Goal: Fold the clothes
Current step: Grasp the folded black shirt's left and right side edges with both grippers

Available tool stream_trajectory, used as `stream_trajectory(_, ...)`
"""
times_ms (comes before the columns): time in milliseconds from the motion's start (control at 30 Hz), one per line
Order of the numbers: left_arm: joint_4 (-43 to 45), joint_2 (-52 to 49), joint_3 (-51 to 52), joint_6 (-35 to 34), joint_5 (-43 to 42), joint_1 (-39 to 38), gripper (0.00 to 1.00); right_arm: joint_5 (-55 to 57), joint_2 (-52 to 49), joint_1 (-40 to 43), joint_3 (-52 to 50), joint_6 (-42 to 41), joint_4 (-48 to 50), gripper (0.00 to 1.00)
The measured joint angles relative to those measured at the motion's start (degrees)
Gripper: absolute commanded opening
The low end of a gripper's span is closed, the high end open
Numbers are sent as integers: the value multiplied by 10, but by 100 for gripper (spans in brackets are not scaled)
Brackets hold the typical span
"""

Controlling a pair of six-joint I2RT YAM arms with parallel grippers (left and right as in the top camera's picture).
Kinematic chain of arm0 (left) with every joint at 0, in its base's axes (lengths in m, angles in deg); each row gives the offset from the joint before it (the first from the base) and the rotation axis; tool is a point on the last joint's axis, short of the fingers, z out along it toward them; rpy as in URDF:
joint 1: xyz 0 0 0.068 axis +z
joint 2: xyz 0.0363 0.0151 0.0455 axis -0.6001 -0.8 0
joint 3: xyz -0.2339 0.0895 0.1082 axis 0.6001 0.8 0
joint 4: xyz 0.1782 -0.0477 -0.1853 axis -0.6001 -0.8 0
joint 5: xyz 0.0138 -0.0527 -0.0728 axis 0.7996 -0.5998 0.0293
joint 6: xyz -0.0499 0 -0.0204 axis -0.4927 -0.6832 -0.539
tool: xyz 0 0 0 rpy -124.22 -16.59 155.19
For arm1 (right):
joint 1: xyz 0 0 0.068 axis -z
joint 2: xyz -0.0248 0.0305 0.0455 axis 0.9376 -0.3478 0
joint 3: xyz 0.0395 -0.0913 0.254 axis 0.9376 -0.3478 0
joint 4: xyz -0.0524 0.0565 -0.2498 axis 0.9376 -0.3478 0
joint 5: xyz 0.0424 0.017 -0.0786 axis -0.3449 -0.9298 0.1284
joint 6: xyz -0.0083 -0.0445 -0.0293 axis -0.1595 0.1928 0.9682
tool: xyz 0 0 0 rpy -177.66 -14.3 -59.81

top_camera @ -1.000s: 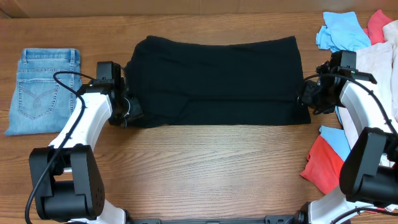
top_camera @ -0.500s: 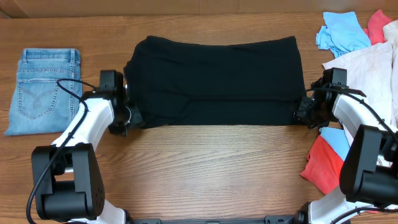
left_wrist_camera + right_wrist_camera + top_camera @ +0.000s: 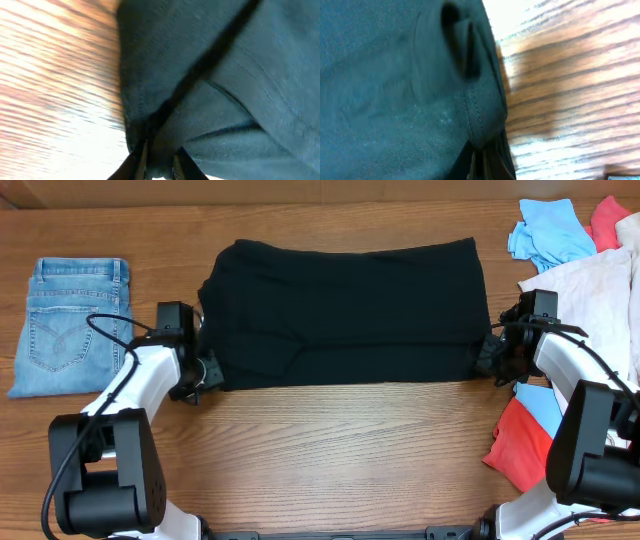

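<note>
Two grippers: both sit low at the near edge of the black T-shirt (image 3: 345,315), one at each end.
Left gripper (image 3: 207,368): I see it clamped on the shirt's near left corner. In my left wrist view its fingers (image 3: 131,169) stand close together with a bunch of black cloth pinched between them.
Right gripper (image 3: 487,358): I read it as closed on the shirt's near right corner. In my right wrist view the stitched hem runs down into the narrow gap at the tips.
Shirt position: it lies spread as a wide rectangle across the middle of the wooden table (image 3: 330,450), with a slanting crease on its left half.
Jeans (image 3: 70,325): folded flat at the far left, apart from the shirt.
Other clothes: a loose pile at the right edge holds a light blue garment (image 3: 548,230), a coral garment (image 3: 608,218) and a cream garment (image 3: 600,280). A red-orange cloth (image 3: 515,442) lies nearer me, beside the right arm.
</note>
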Motion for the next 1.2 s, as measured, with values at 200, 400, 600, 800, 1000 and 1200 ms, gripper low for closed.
stream_trajectory(200, -9, 0, 0, 2, 0, 42, 4, -5, 0, 17, 0, -20, -18, 4)
stream_trajectory(400, -18, 0, 0, 11, -16, 73, 5, -15, 0, 22, 0, -28, -31, 6)
stream_trajectory(600, -30, 0, 0, 24, -13, 74, 4, -20, 1, 22, 0, -28, -72, 6)
stream_trajectory(800, -88, 0, 0, 30, 0, 84, 4, -18, 2, 25, 1, -38, -144, 8)
stream_trajectory(1000, -131, 0, 1, 30, 5, 99, 6, -16, 2, 25, 0, -46, -172, 15)
stream_trajectory(1200, -134, 0, -1, 32, 13, 100, 19, -4, 9, 24, 0, -52, -187, 33)
